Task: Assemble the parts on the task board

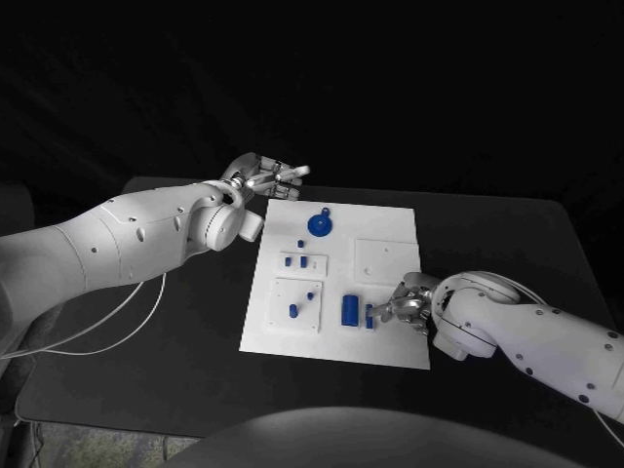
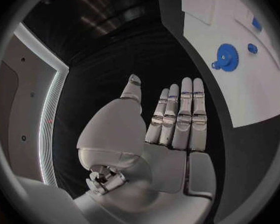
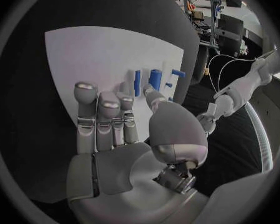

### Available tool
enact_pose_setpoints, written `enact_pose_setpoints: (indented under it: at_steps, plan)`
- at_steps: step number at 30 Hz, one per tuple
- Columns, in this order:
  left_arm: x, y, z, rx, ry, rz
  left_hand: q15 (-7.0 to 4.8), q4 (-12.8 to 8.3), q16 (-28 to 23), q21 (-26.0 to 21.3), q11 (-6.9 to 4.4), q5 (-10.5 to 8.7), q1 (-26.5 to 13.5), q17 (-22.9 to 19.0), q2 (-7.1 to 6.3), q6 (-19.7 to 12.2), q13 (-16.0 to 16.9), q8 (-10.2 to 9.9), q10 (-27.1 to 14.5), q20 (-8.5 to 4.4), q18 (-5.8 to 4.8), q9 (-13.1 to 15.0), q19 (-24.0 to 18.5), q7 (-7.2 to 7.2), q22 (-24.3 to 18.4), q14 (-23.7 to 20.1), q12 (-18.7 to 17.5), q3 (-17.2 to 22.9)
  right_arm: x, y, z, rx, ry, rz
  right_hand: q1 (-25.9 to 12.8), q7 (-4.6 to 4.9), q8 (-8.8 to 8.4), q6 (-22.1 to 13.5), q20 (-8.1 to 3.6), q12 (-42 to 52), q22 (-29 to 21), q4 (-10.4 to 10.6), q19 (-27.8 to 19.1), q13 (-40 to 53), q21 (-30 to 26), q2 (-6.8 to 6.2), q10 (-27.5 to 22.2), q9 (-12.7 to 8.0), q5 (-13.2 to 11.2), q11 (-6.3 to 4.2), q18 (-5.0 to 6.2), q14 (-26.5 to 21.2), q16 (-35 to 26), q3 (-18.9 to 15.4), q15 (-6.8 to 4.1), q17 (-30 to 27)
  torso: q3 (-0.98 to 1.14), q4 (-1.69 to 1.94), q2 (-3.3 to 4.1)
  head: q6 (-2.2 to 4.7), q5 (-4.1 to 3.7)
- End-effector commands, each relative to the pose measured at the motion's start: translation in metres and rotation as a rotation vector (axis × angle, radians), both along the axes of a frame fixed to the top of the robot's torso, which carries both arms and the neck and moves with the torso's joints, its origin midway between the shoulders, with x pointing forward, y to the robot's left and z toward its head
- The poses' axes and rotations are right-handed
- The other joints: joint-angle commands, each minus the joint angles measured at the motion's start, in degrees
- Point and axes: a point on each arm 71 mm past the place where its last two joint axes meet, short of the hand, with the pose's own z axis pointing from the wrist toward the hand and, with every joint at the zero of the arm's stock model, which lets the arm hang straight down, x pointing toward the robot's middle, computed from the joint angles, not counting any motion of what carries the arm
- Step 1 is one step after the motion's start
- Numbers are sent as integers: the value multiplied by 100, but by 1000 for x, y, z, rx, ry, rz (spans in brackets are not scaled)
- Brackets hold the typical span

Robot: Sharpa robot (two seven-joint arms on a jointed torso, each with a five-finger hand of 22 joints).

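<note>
White and flat, the task board (image 1: 387, 261) lies in the middle of the black table (image 1: 523, 244), with the small blue parts spread over it. A round blue gear (image 1: 319, 226) with a short handle-like tab sits near the board's far end; the left wrist view shows it too, with a small blue piece just beside it. Nearer the middle, two short blue pins (image 1: 299, 260) lie side by side on a raised white plate, and another small blue piece (image 1: 293, 310) rests on a second plate closer to the robot. A larger blue block (image 1: 350, 309) stands close to the near edge, with a slim blue bar (image 1: 371, 314) just beside it. The right hand (image 1: 407, 304) hangs over the board's near end, right next to that bar; its fingers are extended and a little apart, holding nothing, and whether a fingertip touches the bar cannot be told. The left hand (image 1: 261, 178) is raised at the board's far corner, off its edge, fingers straight and together, the thumb apart, with nothing in its grasp.
</note>
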Motion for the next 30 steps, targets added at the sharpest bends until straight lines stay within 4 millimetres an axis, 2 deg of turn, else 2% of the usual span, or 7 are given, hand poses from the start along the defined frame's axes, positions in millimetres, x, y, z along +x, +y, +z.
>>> enact_pose_setpoints:
  at_steps: [1, 10, 15, 17, 20, 26, 30]
  plan:
    - [1, 0, 2, -2, -20, -2, -1, 25, -14, 34, -10, 25, -6, 7, 36, -39, 9, -11, -30, 11, -57, 9, -31, -8, -4, -12, 29, 2, 0, -4, 4, 64, -7, 2, -15, 52, -27, -186, -11, -24, -11, 87, 280, 5, -48, -120, -36, -55, -12, 52, -72, -6, -28, 29, 19, -5, 5, -13, -11, 65, -12]
    - [6, 7, 3, -25, -46, 64, -42, -67, -13, 63, -40, 54, 52, 21, 122, 40, 8, -13, 77, -28, -73, 7, 13, -36, 1, 118, 27, -40, 27, -34, 31, 319, -65, -29, 355, 166, -15, -491, 51, -42, -48, 250, 246, -3, -231, -72, -158, -338, -6, 128, 1, -77, -127, -79, 72, -52, 17, -35, -84, 426, -154]
    - [11, 12, 1, -46, -43, 100, -104, -156, -24, 84, -75, 67, 127, 18, 240, 88, 6, -14, 162, -86, -121, 6, 44, -58, 0, 328, 24, -115, 63, -57, 50, 528, -202, -138, 651, 233, -12, -629, 164, -1097, -786, -327, -47, -741, -1976, 460, -681, -425, 555, 212, 123, -395, -1014, -636, 156, -809, 31, -63, -221, 695, -253]
    - [13, 14, 0, -58, -38, 111, -114, -176, -30, 88, -85, 68, 154, 5, 273, 98, 7, -14, 177, -101, -139, 6, 51, -64, -3, 361, 27, -138, 78, -70, 54, 586, -262, -206, 882, 298, -1, -810, 223, -1772, -1426, -649, -83, -1675, -2550, 692, -667, -598, 444, 254, 130, -453, -1684, -758, 229, -1359, 35, -77, -305, 825, -261]
    - [17, 16, -1, -69, -30, 121, -76, -193, -41, 92, -101, 67, 216, -60, 358, 180, 7, -8, 192, -79, -114, 9, 64, -140, -5, 193, 26, -133, 95, -85, 55, 646, -334, -291, 935, 362, -24, -877, 348, -2486, -2229, -826, -189, -2760, -3181, 795, -743, -825, 527, 329, 116, -562, -2477, -717, 323, -1879, 40, -96, -416, 969, -250]
    - [23, 20, -4, -85, -14, 142, 64, -188, -45, -37, -25, 72, 275, -372, 413, 69, 0, -41, -234, 110, 14, -5, -108, -142, -90, -348, 16, -206, 120, -104, 57, 813, -488, -458, 902, 531, -30, -940, 1059, -4485, -4722, -1070, -1964, -6018, -3258, 880, -855, -1399, 788, 834, 171, -1203, -5024, -203, 976, -3915, 86, -133, -585, 1187, -215]
    - [28, 20, -5, -102, -4, 152, 132, -171, -53, -148, 12, 75, 252, -531, 394, -53, -5, -47, -366, 201, 70, -13, -186, -122, -175, -547, 14, -204, 130, -105, 60, 902, -562, -519, 793, 502, -20, -959, 1386, -4491, -6146, -1049, -2475, -6608, -3254, 835, -1206, -1621, 826, 958, 188, -1757, -5181, -139, 1201, -5220, 119, -150, -639, 1268, -203]
